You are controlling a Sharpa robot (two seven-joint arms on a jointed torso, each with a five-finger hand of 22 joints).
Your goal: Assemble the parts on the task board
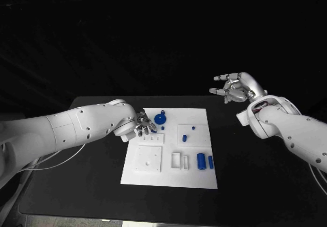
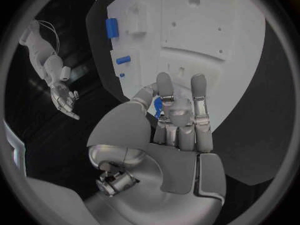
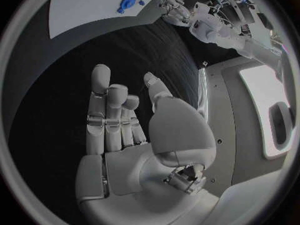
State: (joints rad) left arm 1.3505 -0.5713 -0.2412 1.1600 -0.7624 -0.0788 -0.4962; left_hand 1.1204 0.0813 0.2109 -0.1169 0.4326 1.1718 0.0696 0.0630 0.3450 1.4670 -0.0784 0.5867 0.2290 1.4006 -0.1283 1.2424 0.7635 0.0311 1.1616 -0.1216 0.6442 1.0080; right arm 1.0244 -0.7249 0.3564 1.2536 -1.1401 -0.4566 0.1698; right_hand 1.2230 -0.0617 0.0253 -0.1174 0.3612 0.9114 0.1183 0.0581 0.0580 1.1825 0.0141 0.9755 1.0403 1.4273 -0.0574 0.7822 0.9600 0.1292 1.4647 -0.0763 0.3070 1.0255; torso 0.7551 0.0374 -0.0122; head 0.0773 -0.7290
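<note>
The white task board lies mid-table. My left hand hovers low over its far left part, beside a blue wheel-shaped part. In the left wrist view the left hand pinches a small blue part between thumb and fingertips above the board. A blue cylinder and a thinner blue piece lie near the board's right edge, and a small blue peg stands in a raised square. My right hand hangs in the air beyond the board's far right corner, fingers apart and empty.
A white square plate and a slotted white block sit on the board's near half. Black table surrounds the board on all sides. The right wrist view shows the wheel-shaped part on the board.
</note>
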